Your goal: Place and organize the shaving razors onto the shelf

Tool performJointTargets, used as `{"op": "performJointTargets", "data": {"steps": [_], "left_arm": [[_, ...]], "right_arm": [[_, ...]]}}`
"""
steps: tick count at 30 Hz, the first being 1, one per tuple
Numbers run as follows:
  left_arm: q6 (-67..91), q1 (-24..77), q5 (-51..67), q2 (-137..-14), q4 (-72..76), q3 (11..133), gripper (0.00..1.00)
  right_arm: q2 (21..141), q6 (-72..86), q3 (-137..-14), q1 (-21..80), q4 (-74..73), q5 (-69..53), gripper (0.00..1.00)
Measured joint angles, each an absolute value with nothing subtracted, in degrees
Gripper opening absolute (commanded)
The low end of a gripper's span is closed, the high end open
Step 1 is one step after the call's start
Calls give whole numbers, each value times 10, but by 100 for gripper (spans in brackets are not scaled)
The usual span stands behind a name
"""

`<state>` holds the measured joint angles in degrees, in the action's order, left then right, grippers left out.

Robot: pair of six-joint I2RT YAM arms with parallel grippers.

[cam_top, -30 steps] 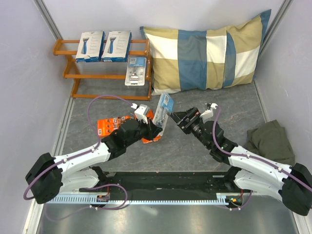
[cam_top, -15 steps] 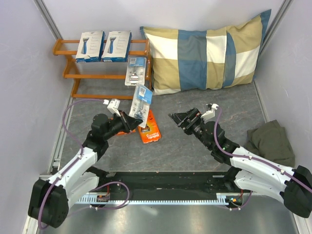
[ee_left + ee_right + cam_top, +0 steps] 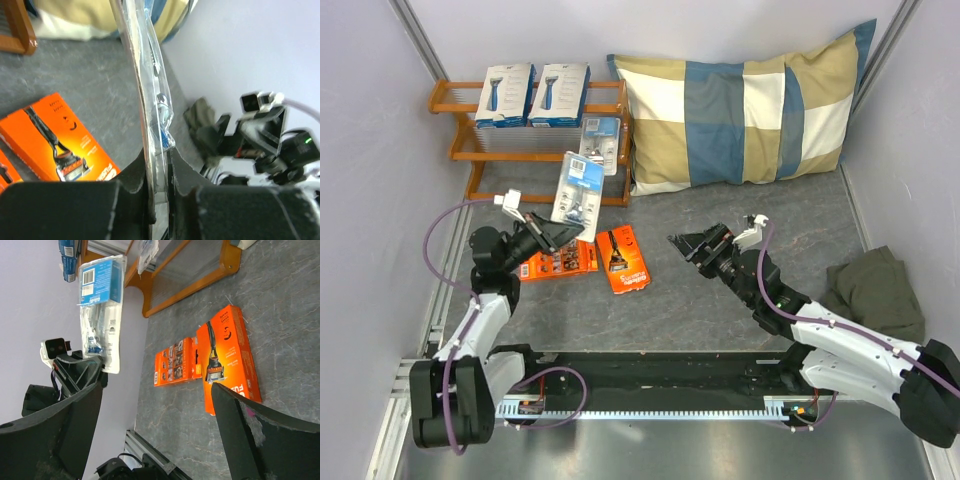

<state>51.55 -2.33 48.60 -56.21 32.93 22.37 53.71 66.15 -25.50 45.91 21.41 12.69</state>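
Left gripper point(image 3: 554, 233) pinches blister pack point(image 3: 578, 187) upright before shelf point(image 3: 455, 97); right gripper point(image 3: 685, 243) gapes empty over grey floor point(image 3: 670, 310).

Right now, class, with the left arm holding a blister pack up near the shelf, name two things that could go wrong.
1. The left fingers pinch the held blister pack only at its bottom edge, so it may tilt or slip.
2. Swinging it in could knock the other blister pack already on the shelf.

Grey table point(image 3: 670, 315) under shelf point(image 3: 460, 97), pillow point(image 3: 740, 110), green cloth point(image 3: 875, 290), two orange packs point(image 3: 622, 259).
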Motion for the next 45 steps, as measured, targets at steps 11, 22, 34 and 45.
{"op": "performJointTargets", "data": {"steps": [11, 22, 34, 45], "left_arm": [[707, -132, 572, -707, 557, 229, 2], [870, -174, 591, -848, 712, 282, 2], [892, -179, 592, -877, 714, 346, 2], [857, -179, 590, -897, 622, 395, 2]], "right_arm": [[532, 662, -244, 433, 213, 108, 98], [512, 662, -232, 399, 213, 87, 98], [511, 662, -224, 376, 214, 58, 98], [520, 666, -199, 364, 229, 31, 98]]}}
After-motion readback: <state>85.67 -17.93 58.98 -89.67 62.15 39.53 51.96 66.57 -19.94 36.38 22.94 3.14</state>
